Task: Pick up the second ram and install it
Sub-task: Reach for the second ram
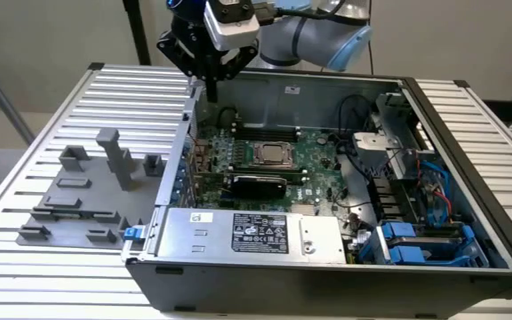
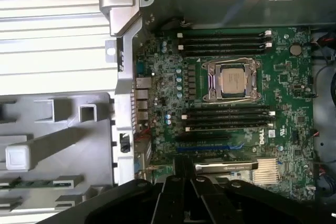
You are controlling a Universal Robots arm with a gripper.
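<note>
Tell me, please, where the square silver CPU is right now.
In the exterior view, the square silver CPU sits mid-picture on the green motherboard inside the open grey computer case, between two banks of long black memory slots.

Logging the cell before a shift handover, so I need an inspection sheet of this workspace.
Surface: slatted metal table, carrying an open PC case.
Job's things: second ram, a green strip apparently lying in the grey tray; motherboard slots beside the CPU.
Clutter: nothing seen.
Grippers: end effector hangs above the case's far corner at the exterior view's left.
Cables: coloured wires inside the case.
Surroundings: plain wall.
</note>
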